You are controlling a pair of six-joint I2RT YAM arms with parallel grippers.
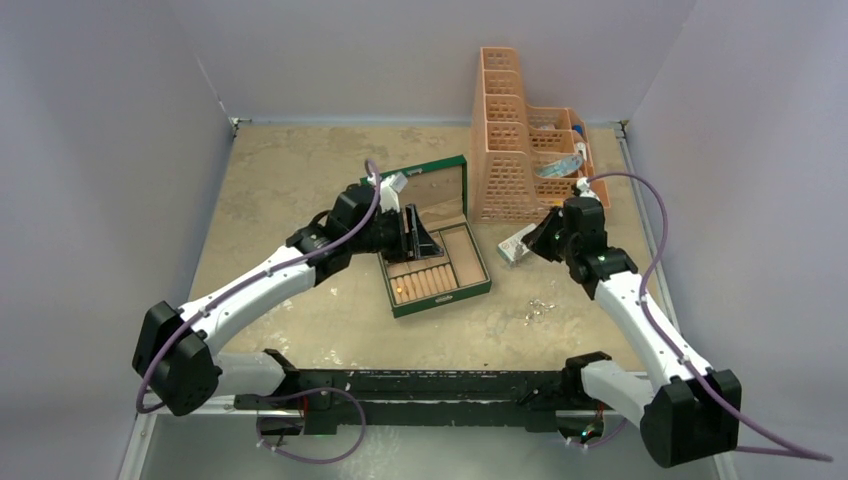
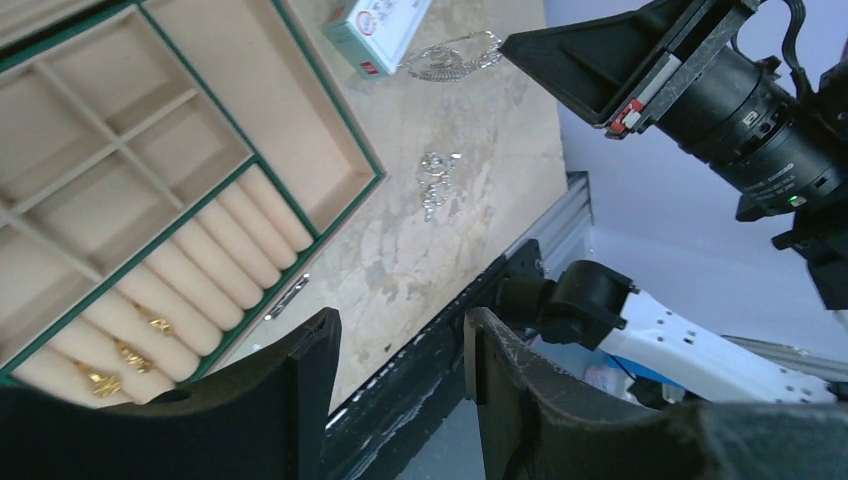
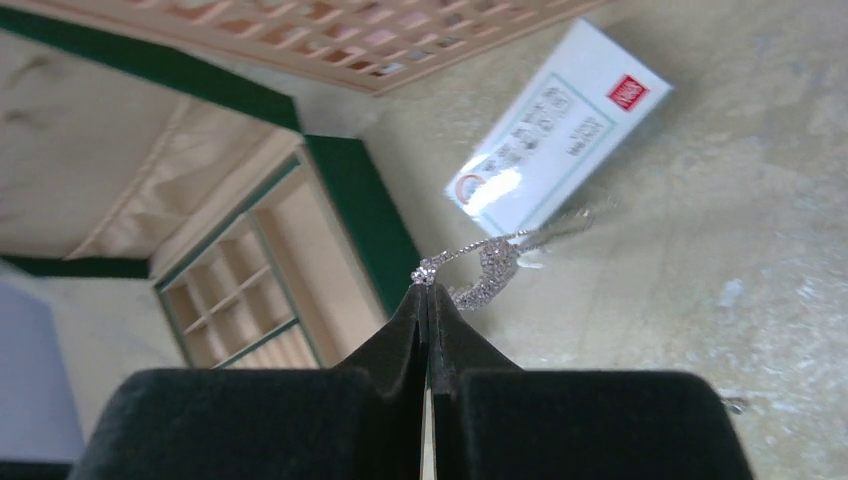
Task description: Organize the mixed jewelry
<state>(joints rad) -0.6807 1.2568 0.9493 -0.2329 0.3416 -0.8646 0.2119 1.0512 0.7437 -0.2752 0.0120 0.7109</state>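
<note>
My right gripper [image 3: 428,292] is shut on a thin silvery chain [image 3: 488,266], which dangles from the fingertips above the table beside the green box's right edge [image 3: 352,208]. The left wrist view shows that chain [image 2: 450,58] hanging at the right gripper's tip [image 2: 520,45]. A small heap of silvery pieces [image 1: 540,308] lies on the table right of the box [image 2: 437,182]. Three gold rings [image 2: 128,355] sit in the cream ring rolls of the green box [image 1: 478,268]. My left gripper [image 1: 413,236] hovers over the box, open and empty [image 2: 400,345].
A small white card box with red print [image 3: 556,132] lies on the table just right of the green box [image 1: 514,246]. An orange slotted rack [image 1: 512,140] stands behind it. The box lid [image 1: 440,190] stands upright at the back.
</note>
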